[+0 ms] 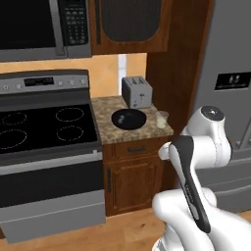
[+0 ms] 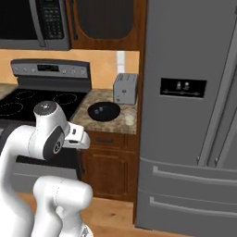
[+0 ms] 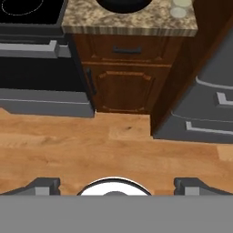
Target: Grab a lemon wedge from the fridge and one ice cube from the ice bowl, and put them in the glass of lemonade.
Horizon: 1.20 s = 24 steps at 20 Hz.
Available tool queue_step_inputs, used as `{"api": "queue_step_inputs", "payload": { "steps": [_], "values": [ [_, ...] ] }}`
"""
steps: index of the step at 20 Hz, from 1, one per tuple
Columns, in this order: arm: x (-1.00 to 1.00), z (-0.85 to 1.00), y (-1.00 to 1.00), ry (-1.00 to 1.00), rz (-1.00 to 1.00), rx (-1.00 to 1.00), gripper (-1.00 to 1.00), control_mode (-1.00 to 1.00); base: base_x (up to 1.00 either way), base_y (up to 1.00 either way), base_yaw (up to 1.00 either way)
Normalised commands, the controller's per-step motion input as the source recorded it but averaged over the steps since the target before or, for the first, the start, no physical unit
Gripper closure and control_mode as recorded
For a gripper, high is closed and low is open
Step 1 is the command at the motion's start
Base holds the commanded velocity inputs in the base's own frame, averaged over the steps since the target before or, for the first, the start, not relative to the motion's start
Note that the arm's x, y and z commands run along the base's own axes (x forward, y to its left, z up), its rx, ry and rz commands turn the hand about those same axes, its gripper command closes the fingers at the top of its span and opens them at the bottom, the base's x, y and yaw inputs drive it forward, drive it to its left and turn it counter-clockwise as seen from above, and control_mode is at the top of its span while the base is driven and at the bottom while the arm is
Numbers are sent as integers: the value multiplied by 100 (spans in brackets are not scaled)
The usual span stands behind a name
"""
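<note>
Nothing looks done yet: the fridge (image 2: 190,115) on the right is closed, the ice bowl (image 1: 129,119) and glass of lemonade (image 1: 162,119) wait on the counter (image 1: 110,105), and the gripper (image 3: 116,185) is wide apart, holding nothing.

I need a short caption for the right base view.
Closed fridge beside counter with ice bowl, glass of lemonade and toaster.

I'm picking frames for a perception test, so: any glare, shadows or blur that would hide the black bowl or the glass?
Left base view: even light, the ice bowl shows a faint sheen, the glass of lemonade is pale and soft-edged. Right base view: the same, with the glass low in contrast against the counter. Hand view: both are cropped at the top edge.
</note>
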Motion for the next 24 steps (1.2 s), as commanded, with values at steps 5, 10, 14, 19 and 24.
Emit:
{"api": "queue_step_inputs", "payload": {
  "steps": [5,10,14,19,24],
  "values": [
    [0,0,0,0,0,0,-100,100,35,3,-22],
    [0,0,0,0,0,0,-100,100,57,20,-20],
    [0,0,0,0,0,0,-100,100,67,27,-21],
    [0,0,0,0,0,0,-100,100,59,42,-21],
    [0,0,0,0,0,0,-100,100,53,39,-19]
  ]
}}
